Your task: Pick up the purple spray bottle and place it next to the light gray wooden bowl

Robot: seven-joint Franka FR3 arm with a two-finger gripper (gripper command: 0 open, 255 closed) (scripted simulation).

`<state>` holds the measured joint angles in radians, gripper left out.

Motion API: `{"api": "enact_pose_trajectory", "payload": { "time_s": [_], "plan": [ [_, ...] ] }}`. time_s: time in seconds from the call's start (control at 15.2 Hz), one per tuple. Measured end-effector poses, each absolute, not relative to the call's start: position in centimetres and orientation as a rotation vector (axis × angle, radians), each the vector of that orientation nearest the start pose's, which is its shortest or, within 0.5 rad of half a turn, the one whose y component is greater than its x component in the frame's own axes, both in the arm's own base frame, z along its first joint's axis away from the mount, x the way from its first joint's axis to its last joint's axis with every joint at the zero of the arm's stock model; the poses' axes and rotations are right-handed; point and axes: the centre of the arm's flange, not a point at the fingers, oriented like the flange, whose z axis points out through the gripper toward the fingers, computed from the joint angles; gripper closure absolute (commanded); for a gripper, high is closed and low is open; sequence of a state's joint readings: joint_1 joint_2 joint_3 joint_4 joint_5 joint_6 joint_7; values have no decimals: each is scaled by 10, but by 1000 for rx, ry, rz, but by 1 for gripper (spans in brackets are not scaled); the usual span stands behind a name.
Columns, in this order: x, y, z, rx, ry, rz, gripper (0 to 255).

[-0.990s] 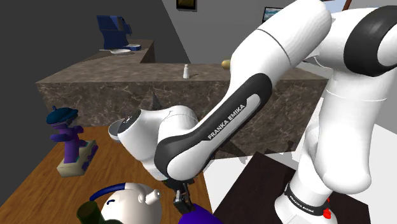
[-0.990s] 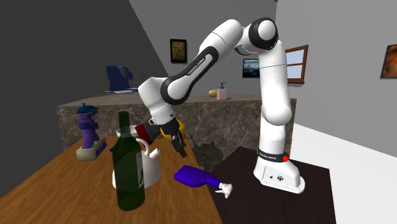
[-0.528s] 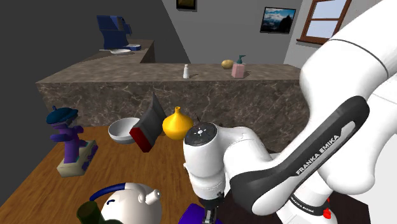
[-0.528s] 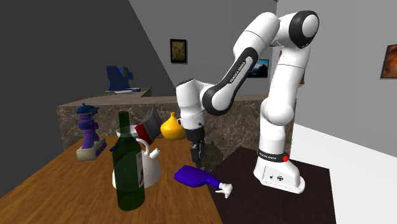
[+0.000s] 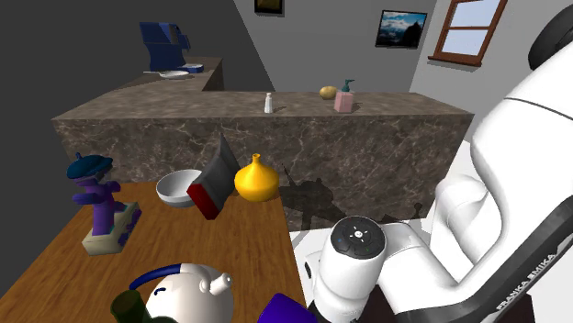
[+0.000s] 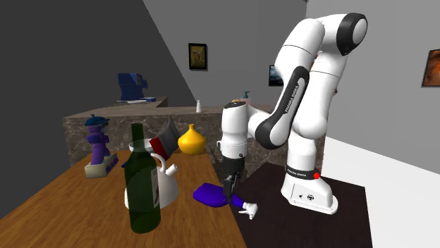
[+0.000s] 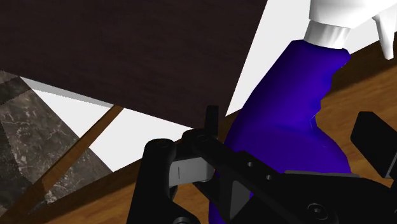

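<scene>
**Shoulder view:** The arm (image 5: 477, 239) folds low across the lower right, with its round wrist joint facing up just beside the edge of the wooden table (image 5: 55, 261). The purple spray bottle (image 5: 286, 310) peeks in at the bottom edge, close against that joint. It is well apart from the pale grey bowl (image 5: 177, 188), which sits at the table's far end near a yellow vase (image 5: 256, 179). A second ago the forearm covered both bowl and vase. Since then it has swung toward this view's right and sunk.

**Second exterior view:** The arm is doubled over. Its upper links rise from the stand, and the forearm comes back down with the hand pointing straight at the table. The gripper (image 6: 227, 190) is down at the spray bottle's body. The bottle lies on its side near the table's edge with its white nozzle toward the stand. A white teapot (image 6: 168, 187) and a green bottle (image 6: 143, 187) stand to this view's left. Half a second ago the gripper hung above the spray bottle, and it is lower now.

**Wrist view:** The fingers (image 7: 212, 121) are spread, with the purple body lying between them. One finger is just beside the bottle's flank and the other stands off with a clear gap, so nothing is pinched.
</scene>
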<state>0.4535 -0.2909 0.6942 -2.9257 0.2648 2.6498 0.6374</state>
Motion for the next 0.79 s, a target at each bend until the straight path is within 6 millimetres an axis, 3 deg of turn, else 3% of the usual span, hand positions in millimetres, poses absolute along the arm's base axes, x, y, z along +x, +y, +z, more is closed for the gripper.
{"api": "enact_pose_trajectory", "payload": {
  "time_s": [0.26, 0.66, 0.73, 0.79],
  "plan": [
    [165, 286, 219, -3178, -393, -56, 0],
    [165, 285, 215, -3177, -394, -56, 0],
    [165, 285, 215, -3177, -394, -56, 255],
    [165, 285, 215, -3177, -394, -56, 255]
  ]
}}
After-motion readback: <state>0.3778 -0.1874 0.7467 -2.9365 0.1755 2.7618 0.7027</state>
